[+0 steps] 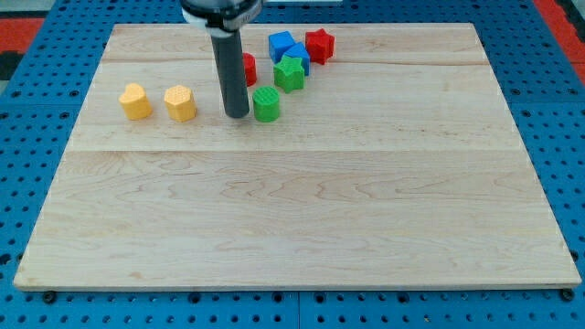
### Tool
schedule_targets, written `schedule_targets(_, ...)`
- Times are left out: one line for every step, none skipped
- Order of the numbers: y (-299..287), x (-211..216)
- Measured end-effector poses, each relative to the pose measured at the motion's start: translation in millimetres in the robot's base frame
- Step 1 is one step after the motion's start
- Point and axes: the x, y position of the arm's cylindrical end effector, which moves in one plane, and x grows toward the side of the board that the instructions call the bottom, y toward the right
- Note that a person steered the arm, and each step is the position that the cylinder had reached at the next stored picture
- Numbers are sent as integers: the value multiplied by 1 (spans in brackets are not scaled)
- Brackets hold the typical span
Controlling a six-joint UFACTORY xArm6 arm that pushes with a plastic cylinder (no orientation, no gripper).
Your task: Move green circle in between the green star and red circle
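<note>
The green circle (266, 104) lies on the wooden board near the view's top centre. My tip (238, 114) stands just to its left, close to it or touching it. The green star (290, 73) is up and to the right of the green circle. The red circle (248, 68) is above the green circle and left of the green star, partly hidden behind my rod.
Two blue blocks (281, 45) (299, 55) and a red star (319, 45) cluster right of and above the green star. Two yellow blocks (135, 100) (180, 102) lie to the left of my tip. The board's top edge (384, 25) is close behind the cluster.
</note>
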Motion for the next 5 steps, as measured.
schedule_targets(44,13)
schedule_targets(70,-24)
schedule_targets(78,-47)
schedule_targets(68,-8)
schedule_targets(21,-27)
